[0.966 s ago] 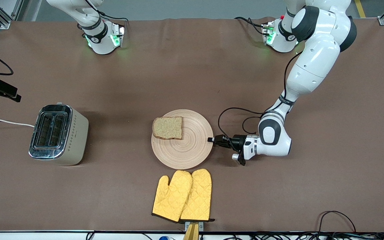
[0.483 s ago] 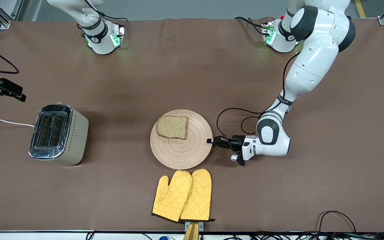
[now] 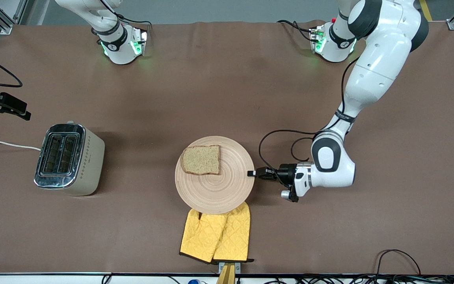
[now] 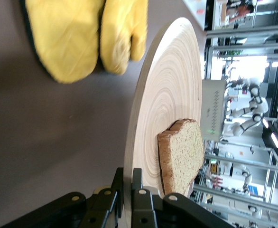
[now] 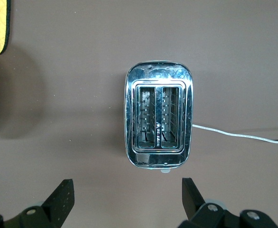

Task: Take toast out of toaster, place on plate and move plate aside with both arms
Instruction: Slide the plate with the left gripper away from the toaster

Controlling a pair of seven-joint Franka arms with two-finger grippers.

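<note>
Toast (image 3: 201, 159) out of toaster (image 3: 69, 159), lying on plate (image 3: 227, 197). Plate pinched at rim by left gripper (image 3: 252, 173), fingers clamped on edge; plate overlapping yellow oven mitts (image 3: 221, 238), lifted clear above them. Right gripper (image 5: 127, 199) above toaster, fingers wide, empty. Remaining: carrying plate aside and setting it down, right arm not yet engaged.

I see toast (image 3: 201, 159) on plate (image 3: 214, 173), on its part farther from the front camera | plate's near edge over the oven mitts (image 3: 216, 237) | left gripper (image 3: 252, 173) at plate's rim, toward the left arm's end | toaster (image 3: 69, 159) well apart, toward the right arm's end | right gripper (image 5: 127, 198) over toaster
</note>
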